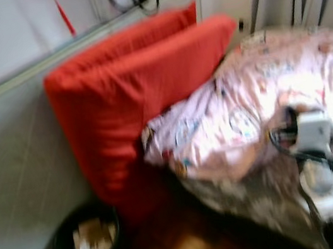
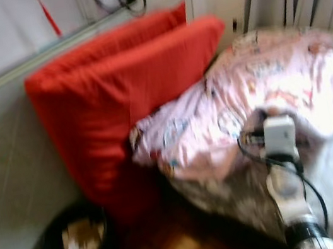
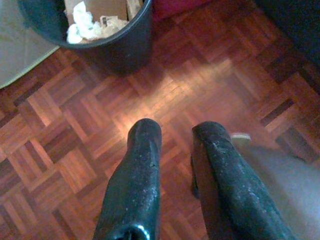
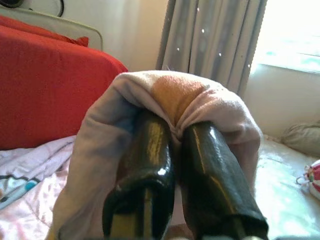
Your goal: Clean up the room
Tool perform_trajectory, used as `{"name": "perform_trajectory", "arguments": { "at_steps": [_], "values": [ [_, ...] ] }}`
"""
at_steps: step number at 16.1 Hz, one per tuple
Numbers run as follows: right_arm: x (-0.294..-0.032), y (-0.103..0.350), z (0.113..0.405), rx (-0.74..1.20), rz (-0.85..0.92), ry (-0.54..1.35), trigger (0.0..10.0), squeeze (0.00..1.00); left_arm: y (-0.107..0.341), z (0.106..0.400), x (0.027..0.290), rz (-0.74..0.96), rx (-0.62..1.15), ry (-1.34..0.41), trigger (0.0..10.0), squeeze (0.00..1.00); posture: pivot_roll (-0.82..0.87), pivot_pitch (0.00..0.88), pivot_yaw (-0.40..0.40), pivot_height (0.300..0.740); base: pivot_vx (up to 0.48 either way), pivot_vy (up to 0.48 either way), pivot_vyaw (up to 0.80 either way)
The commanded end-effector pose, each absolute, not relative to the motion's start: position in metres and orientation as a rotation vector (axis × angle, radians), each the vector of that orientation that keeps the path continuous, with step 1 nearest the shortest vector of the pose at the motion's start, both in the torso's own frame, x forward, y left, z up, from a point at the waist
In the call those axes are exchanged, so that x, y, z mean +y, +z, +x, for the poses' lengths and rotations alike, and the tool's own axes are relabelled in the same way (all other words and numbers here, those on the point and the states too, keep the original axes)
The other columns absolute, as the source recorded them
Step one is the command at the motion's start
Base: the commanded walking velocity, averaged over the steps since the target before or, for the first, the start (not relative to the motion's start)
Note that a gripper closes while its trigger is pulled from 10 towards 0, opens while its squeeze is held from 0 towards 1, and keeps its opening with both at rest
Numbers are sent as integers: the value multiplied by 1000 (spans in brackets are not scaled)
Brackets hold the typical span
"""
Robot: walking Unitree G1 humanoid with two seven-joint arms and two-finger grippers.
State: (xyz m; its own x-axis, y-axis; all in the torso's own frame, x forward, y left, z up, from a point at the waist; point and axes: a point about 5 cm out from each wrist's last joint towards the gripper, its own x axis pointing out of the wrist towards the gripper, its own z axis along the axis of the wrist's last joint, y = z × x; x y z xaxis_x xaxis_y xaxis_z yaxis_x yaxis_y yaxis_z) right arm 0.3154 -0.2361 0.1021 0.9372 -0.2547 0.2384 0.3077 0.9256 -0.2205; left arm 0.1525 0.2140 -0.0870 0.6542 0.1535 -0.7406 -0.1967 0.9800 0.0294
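The right gripper (image 4: 172,150) has its fingers clamped on a fold of the pink blanket (image 1: 260,109) that lies bunched on the bed near the red pillows (image 1: 140,84), so it should pull slowly and keep the cloth tight.

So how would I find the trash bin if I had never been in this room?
Find the two big red cushions leaning against the upright mattress beside the bed. On the wooden floor at their foot stands the trash bin. It is the one round, dark thing down there, with crumpled paper inside.
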Motion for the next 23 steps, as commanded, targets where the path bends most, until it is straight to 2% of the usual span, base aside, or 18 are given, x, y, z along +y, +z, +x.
{"name": "perform_trajectory", "arguments": {
  "at_steps": [1, 5, 9, 10, 15, 18, 23],
  "values": [
    [-230, 112, 319, -246, -245, -282, 10000, 0, -88, 148, 217, -28, 855, 187, 10000, 0, 62, 0, 32, 740, 0, 0, 0],
    [-259, 82, 302, -63, -186, -464, 10000, 0, -89, 148, 214, -33, 856, 177, 10000, 0, 65, 0, 30, 740, 0, 0, 0],
    [-274, 65, 289, 60, -194, -549, 10000, 0, -90, 147, 213, -30, 860, 166, 10000, 0, 62, 0, 27, 740, 0, 0, 0],
    [-288, 58, 281, 118, -211, -651, 10000, 0, -90, 147, 211, -28, 859, 157, 10000, 0, 64, 0, 26, 740, 0, 0, 0],
    [-306, 41, 260, 246, -217, -792, 10000, 0, -90, 147, 210, -18, 862, 133, 10000, 0, 66, 0, 27, 740, 0, 0, 0],
    [-305, 25, 250, 339, -183, -799, 10000, 0, -90, 147, 207, 8, 868, 96, 10000, 0, 65, 0, 27, 740, 0, 0, 0],
    [-292, -13, 229, 567, -179, -708, 10000, 0, -90, 148, 205, 16, 868, 80, 10000, 0, 65, 0, 28, 740, 0, 0, 0]
  ]
}}
